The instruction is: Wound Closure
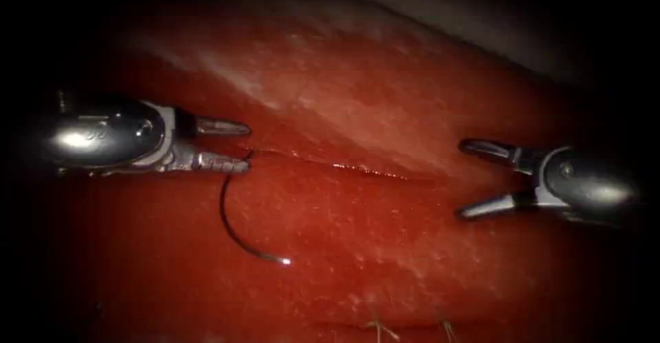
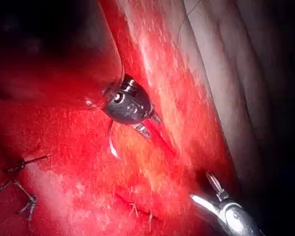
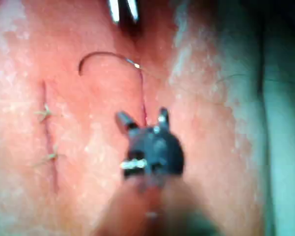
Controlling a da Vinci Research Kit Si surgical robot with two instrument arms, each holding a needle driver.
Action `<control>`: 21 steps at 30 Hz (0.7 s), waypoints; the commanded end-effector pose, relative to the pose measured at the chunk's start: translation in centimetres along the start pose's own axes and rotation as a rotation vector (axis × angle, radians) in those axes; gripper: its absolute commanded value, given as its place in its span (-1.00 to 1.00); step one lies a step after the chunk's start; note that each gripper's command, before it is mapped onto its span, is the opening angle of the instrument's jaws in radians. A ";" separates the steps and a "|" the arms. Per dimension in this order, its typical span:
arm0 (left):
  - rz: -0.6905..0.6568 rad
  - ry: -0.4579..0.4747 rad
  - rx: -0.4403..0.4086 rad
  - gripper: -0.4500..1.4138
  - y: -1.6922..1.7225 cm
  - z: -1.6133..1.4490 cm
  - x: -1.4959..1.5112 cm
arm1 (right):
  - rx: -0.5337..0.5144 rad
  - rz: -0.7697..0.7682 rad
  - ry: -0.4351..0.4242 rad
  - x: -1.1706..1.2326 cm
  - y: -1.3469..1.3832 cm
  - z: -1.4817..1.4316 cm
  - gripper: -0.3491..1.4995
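Glistening red tissue (image 1: 385, 247) bears curved steel needle (image 1: 230, 229); both end effectors gape empty.

Polished, glossy metal is seen on the left tool (image 1: 223, 147) and the right tool (image 1: 471, 180). The needle (image 1: 230, 226) is thin dark metal, glinting at its tip. The tissue (image 1: 357, 247) is wet and glistening, its surface grainy.

text: none readable | left tool (image 1: 223, 146): faint engraved marks on its metal wrist housing, left of the endoscope frame, too blurred to make out | labels: none
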 end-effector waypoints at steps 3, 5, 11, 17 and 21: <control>-0.001 0.000 0.000 0.02 0.02 0.08 -0.03 | 0.001 -0.001 0.002 0.01 0.01 0.09 0.40; -0.007 0.000 0.000 0.02 0.03 0.08 -0.01 | 0.001 -0.002 0.002 0.00 0.02 0.09 0.40; -0.008 0.000 0.002 0.04 0.05 0.09 0.01 | 0.004 -0.004 0.006 -0.03 0.02 0.04 0.42; -0.004 0.003 -0.019 -0.05 0.10 0.05 0.00 | 0.006 -0.005 0.003 -0.03 0.01 0.00 0.42; 0.005 -0.023 -0.066 -0.08 0.18 0.05 0.01 | 0.004 -0.004 0.000 -0.03 0.00 0.02 0.42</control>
